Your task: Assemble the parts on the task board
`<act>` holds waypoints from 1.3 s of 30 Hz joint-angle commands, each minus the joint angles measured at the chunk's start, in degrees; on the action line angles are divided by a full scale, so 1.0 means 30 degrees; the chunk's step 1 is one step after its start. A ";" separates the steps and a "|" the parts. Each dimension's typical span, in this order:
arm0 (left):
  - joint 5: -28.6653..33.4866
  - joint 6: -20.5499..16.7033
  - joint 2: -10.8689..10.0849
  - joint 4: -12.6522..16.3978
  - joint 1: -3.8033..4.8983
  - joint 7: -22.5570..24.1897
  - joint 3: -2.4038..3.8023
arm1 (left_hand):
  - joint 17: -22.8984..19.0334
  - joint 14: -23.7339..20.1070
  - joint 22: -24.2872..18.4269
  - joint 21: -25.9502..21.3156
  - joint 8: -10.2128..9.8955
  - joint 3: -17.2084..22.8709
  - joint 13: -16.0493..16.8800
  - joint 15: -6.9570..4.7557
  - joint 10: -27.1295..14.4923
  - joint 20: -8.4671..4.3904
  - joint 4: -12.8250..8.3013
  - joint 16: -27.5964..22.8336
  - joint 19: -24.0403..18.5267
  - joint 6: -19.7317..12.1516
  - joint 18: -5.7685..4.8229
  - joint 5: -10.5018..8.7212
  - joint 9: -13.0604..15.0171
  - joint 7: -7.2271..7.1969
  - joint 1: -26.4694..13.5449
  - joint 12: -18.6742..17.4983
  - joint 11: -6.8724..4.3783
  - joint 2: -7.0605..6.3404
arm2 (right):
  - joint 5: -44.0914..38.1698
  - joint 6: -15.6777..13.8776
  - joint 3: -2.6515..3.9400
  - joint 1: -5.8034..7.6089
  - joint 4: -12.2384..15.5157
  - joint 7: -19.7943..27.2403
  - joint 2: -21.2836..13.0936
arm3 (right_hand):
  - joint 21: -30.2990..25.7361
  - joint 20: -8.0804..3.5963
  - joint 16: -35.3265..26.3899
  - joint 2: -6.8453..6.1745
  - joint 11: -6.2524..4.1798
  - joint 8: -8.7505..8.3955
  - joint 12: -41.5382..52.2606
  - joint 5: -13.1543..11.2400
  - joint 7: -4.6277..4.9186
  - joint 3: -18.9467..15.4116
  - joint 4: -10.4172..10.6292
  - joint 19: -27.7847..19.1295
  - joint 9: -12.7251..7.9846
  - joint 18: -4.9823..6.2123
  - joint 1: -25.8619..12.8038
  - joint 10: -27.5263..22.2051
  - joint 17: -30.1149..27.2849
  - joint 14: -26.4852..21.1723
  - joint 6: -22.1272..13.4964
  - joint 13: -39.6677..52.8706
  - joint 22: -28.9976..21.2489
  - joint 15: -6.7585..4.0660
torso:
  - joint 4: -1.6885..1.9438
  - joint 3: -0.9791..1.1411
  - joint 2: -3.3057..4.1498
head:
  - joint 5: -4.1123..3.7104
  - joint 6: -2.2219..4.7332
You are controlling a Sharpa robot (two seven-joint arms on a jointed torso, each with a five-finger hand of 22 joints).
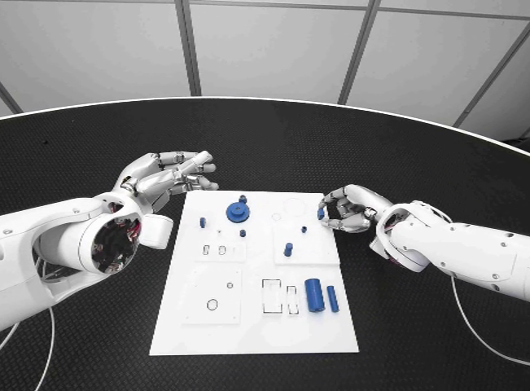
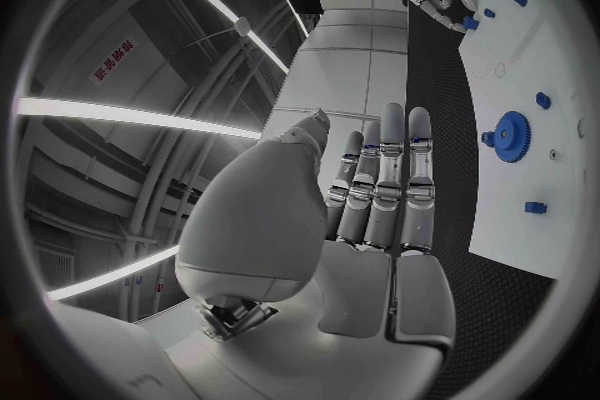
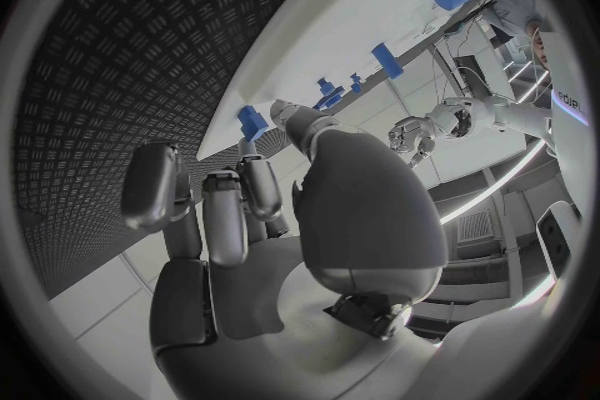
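Observation:
The white task board (image 1: 253, 326) lies in the middle of the black table. A blue gear (image 1: 238, 213) stands near its far edge, with small blue pegs (image 1: 288, 249) nearby. A thick blue cylinder (image 1: 314, 294) and a thin blue rod (image 1: 333, 298) lie at the board's near right. My right hand (image 1: 349, 210) is curled at the board's far right edge and has thumb and finger open around a small blue part (image 1: 321, 213); that part (image 3: 253, 120) sits right at the fingertips. My left hand (image 1: 165, 177) hovers off the board's far left corner, fingers straight and holding nothing (image 2: 375, 210).
Outlined slots and holes (image 1: 273, 296) mark the board's near half. The black patterned table (image 1: 288, 147) stretches round the board on all sides, ending in a curved pale rim (image 1: 124, 103) at the back.

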 commanded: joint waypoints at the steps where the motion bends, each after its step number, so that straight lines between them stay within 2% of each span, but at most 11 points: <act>1: 0.0000 0.0000 -0.0002 0.0002 0.0000 -0.0002 0.0000 | 0.0020 -0.0091 0.0031 0.0064 -0.0076 0.0128 -0.0009 0.0033 0.0098 -0.0022 -0.0011 0.0081 -0.0096 -0.0035 0.0224 -0.0016 0.0023 0.0105 0.0126 -0.0078 0.0095 -0.0011 | 0.0000 0.0016 0.0001 -0.0007 -0.0010 -0.0057 0.0021 | 0.0146 0.0094 0.0127 0.0146 -0.0019 0.0128 0.0162 0.0078 -0.0044 0.0016 -0.0086 0.0122 0.0038 -0.0090 0.0032 0.0192 0.3859 0.1776 0.0184 0.0050 0.0060 0.0118 | -0.0004 -0.0005 0.0014 | 0.0025 -0.0043; 16: -0.0002 0.0004 -0.0058 0.0040 0.0002 -0.0017 0.0000 | 0.0029 -0.0105 0.0032 0.0072 -0.0085 0.0157 -0.0009 0.0034 0.0100 -0.0020 -0.0010 0.0091 -0.0106 -0.0036 0.0225 -0.0017 0.0027 0.0110 0.0131 -0.0093 0.0097 -0.0028 | 0.0000 -0.0047 0.0004 -0.0013 0.0004 -0.0278 0.0076 | 0.0261 0.0102 0.0178 0.0457 0.0000 0.0209 0.0340 0.0141 -0.0009 0.0195 -0.0084 0.0225 0.0084 -0.0121 0.0054 0.0355 0.3974 0.1805 0.0519 0.0209 0.0209 0.0130 | -0.0002 -0.0008 0.0012 | 0.0090 -0.0180; 26: -0.0002 0.0040 -0.0076 0.0070 0.0002 -0.0030 0.0000 | 0.0029 -0.0105 0.0032 0.0072 -0.0085 0.0157 -0.0009 0.0034 0.0100 -0.0020 -0.0010 0.0091 -0.0106 -0.0036 0.0225 -0.0017 0.0027 0.0110 0.0131 -0.0093 0.0097 -0.0028 | 0.0000 0.0038 0.0008 -0.0011 -0.0097 -0.0385 0.0222 | 0.0470 0.0054 0.0248 0.0937 -0.0086 0.0455 0.0669 0.0139 -0.0123 0.0486 -0.0108 0.0385 0.0190 -0.0171 0.0050 0.0670 0.4138 0.1845 0.1281 0.0524 0.0481 0.0051 | -0.0004 0.0008 -0.0002 | 0.0127 -0.0240; 39: -0.0002 0.0068 -0.0125 0.0134 0.0003 -0.0048 0.0000 | 0.0029 -0.0105 0.0032 0.0072 -0.0085 0.0157 -0.0009 0.0034 0.0100 -0.0020 -0.0010 0.0091 -0.0106 -0.0036 0.0225 -0.0017 0.0027 0.0110 0.0131 -0.0093 0.0097 -0.0028 | 0.0000 0.0118 0.0011 -0.0007 -0.0154 -0.0640 0.0271 | 0.0541 0.0032 0.0276 0.1028 -0.0116 0.0487 0.0717 0.0115 -0.0156 0.0549 -0.0147 0.0433 0.0205 -0.0189 0.0080 0.0721 0.4206 0.1861 0.1386 0.0570 0.0566 0.0022 | -0.0016 0.0020 0.0018 | 0.0179 -0.0290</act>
